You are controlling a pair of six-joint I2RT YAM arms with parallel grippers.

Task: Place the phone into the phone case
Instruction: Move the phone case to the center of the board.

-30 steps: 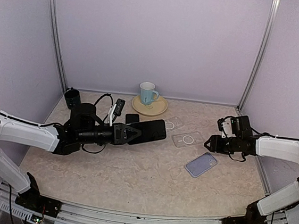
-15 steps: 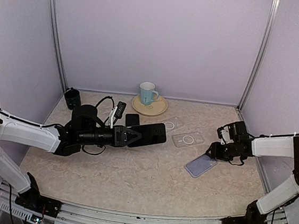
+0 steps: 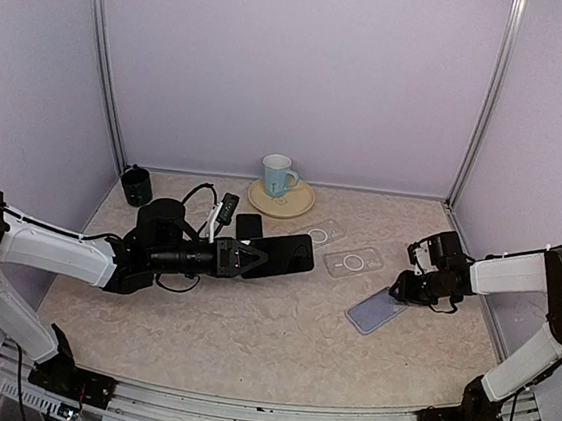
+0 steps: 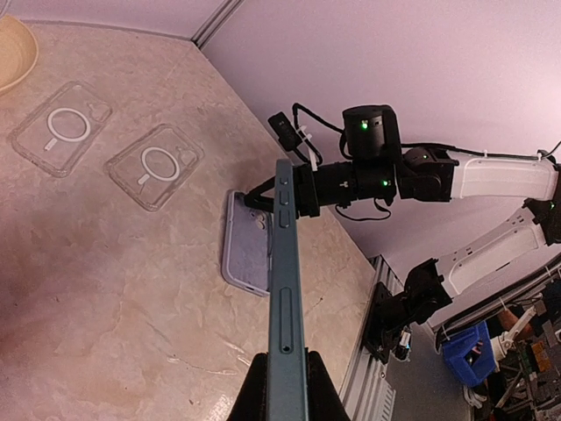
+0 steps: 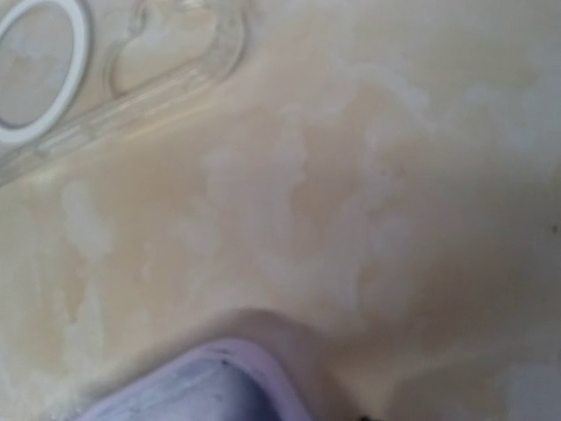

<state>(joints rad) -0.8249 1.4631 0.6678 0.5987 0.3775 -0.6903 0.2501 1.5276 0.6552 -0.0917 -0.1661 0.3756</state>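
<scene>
Your right fingers (image 3: 400,286) have dropped to the far corner of the lilac phone case (image 3: 376,311), which lies flat on the desk (image 3: 247,338) (whether they grip it, you cannot tell). Your left fingers (image 4: 249,399) have stayed put, clenched on the phone (image 3: 283,255), holding it above the desk, well left of that case. Two clear cases (image 3: 353,262) lie just behind.

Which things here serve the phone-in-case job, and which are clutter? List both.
Job: phone, held in the left fingers; lavender case, probably the target.
Lying about: two clear cases, mug, plate, black cup, small black square.
</scene>
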